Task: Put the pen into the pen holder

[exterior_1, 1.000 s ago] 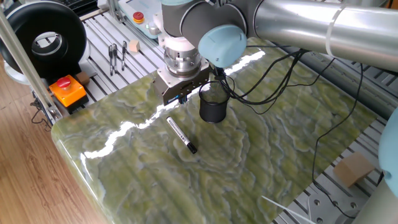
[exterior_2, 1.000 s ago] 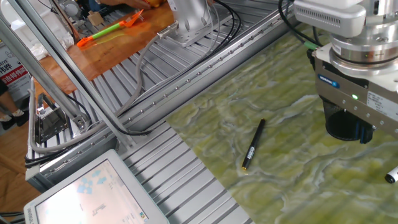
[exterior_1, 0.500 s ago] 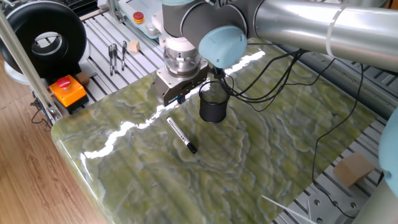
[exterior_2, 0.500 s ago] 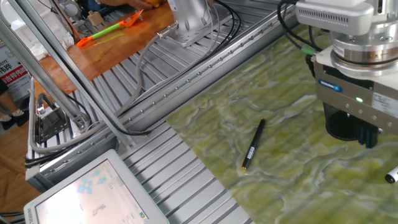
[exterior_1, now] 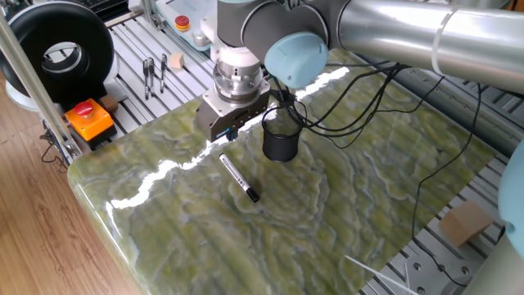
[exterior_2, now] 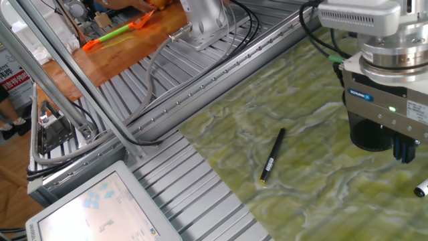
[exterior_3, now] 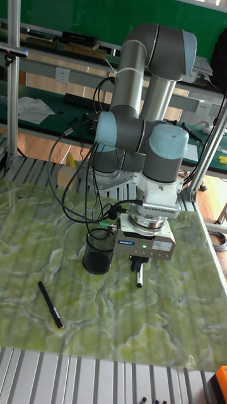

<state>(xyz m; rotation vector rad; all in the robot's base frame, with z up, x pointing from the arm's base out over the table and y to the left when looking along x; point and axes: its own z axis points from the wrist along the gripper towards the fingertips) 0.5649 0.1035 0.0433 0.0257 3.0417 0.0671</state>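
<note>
The pen (exterior_1: 239,177) lies flat on the green marbled table, a white barrel with its black cap toward the near edge. In the other fixed view only its tip (exterior_2: 421,190) shows, at the right edge. The pen holder (exterior_1: 280,139), a black mesh cup, stands upright just behind and right of the pen. My gripper (exterior_1: 226,131) hangs a little above the table, over the pen's far end and left of the holder. It is open and holds nothing. In the other fixed view the gripper (exterior_2: 404,148) partly hides the pen holder (exterior_2: 369,138). The tall fixed view has the pen (exterior_3: 139,274) below the gripper (exterior_3: 140,257).
A thin dark pen (exterior_2: 272,155) lies on the marble, apart from the gripper. An orange box with a red button (exterior_1: 88,119) sits off the table's left corner. Cables (exterior_1: 360,98) trail across the table behind the holder. A cardboard block (exterior_1: 465,223) rests on the right rail.
The gripper has shifted a little sideways along the table, away from the pen holder. The pen, the holder and the dark pen have not moved.
</note>
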